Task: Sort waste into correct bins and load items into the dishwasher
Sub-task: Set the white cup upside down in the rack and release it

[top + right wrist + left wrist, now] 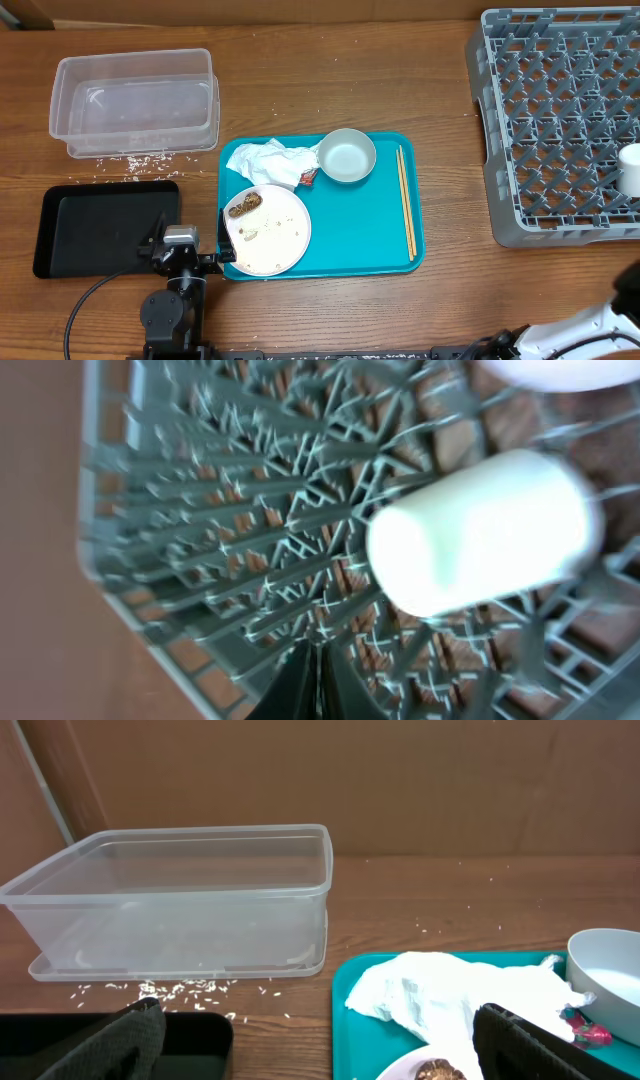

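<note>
I see the small white cup lying in the dish rack, far right. The teal tray at centre holds the napkin, pale grey bowl and the plate bearing the brown lump. Rice grains lie beside the clear tub, upper left. The left gripper is spread wide; the right gripper is pinched together, holding nothing.

The tub is see-through plastic, smooth and a bit shiny. The table is brown wood with grain lines. The napkin is crumpled white paper. The big tray is smooth teal plastic. The rack is grey plastic. The chopsticks are pale wood.
</note>
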`<state>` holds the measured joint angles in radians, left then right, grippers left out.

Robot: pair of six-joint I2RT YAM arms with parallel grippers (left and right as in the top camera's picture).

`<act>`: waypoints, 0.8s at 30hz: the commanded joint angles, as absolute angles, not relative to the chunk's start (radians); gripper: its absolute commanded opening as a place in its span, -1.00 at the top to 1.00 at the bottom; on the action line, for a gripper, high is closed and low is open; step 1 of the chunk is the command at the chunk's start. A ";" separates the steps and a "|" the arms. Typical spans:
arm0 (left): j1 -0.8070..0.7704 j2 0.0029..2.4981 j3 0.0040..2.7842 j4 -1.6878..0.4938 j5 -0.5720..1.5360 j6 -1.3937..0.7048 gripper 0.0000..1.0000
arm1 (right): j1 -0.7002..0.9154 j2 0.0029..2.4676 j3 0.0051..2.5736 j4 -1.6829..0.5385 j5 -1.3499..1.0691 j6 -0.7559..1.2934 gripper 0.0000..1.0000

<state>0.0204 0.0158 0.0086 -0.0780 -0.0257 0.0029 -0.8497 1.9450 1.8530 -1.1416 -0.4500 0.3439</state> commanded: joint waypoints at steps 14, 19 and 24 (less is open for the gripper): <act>0.026 0.006 0.005 -0.076 -0.017 -0.003 -1.00 | -0.669 2.041 1.837 -1.180 0.157 0.528 0.92; 0.026 0.006 0.005 -0.076 -0.017 -0.003 -1.00 | -0.671 2.054 1.837 -1.190 0.157 0.529 0.92; 0.026 0.006 0.005 -0.076 -0.017 -0.003 -0.99 | -0.680 2.052 1.870 -1.264 0.229 0.639 0.92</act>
<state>0.0204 0.0158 0.0090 -0.0784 -0.0261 0.0029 -0.6670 2.0361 1.8435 -1.2327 0.1463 0.5446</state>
